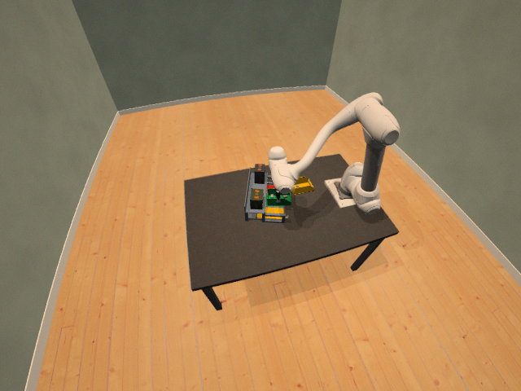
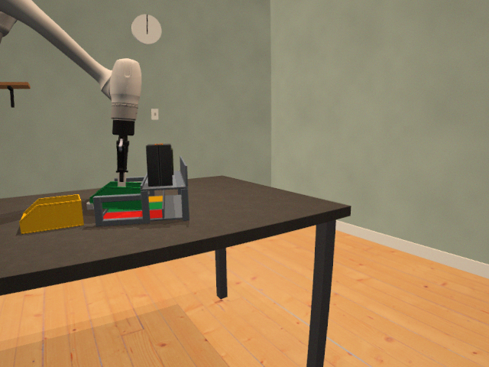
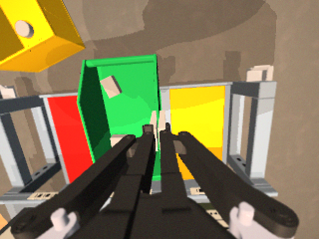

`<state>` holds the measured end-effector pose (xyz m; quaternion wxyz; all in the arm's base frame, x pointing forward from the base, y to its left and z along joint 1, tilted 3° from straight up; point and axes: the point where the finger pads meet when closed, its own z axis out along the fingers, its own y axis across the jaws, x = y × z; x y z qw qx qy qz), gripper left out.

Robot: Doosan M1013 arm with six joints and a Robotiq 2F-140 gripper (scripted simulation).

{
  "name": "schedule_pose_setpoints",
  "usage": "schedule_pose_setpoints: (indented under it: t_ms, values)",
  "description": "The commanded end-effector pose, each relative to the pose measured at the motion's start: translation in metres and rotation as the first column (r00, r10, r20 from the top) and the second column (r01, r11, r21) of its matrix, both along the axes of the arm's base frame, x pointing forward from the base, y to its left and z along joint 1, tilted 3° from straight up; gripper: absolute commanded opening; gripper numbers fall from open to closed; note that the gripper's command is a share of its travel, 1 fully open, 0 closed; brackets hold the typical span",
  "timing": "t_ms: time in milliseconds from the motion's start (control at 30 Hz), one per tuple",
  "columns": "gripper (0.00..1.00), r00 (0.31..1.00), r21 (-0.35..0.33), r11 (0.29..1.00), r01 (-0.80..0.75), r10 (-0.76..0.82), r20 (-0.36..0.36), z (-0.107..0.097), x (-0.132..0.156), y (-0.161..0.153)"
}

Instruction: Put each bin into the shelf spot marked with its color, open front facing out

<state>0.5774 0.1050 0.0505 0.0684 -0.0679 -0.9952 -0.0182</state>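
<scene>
My gripper (image 1: 278,195) (image 2: 121,183) (image 3: 159,119) points down and is shut on one side wall of the green bin (image 1: 275,203) (image 2: 118,203) (image 3: 130,110). The bin is over the middle of the shelf (image 2: 145,205) (image 3: 259,129), slightly raised, between the red mark (image 3: 67,131) (image 2: 122,215) and the yellow mark (image 3: 196,119) (image 1: 274,210). Two pale parts show in it. The green mark (image 2: 156,206) shows behind the bin's back end. The yellow bin (image 1: 304,186) (image 2: 59,215) (image 3: 52,47) stands on the table in front of the shelf, with a pale round part inside.
Two dark boxes (image 1: 259,174) (image 1: 256,200) stand on the shelf's upper board; they show just to the right of the gripper in the exterior view. Side rails and posts bound the shelf's lower level. The arm's base (image 1: 341,197) is on the table's right side.
</scene>
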Motion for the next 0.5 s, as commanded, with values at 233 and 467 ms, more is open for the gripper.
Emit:
schedule_pose_setpoints:
  t_ms: [233, 467]
  values:
    - [0.1, 1.0, -0.002, 1.0, 0.001, 0.0, 0.018, -0.0011, -0.0008, 0.0002]
    - [0.1, 1.0, -0.003, 1.0, 0.001, -0.001, 0.023, -0.0015, -0.0011, 0.0002]
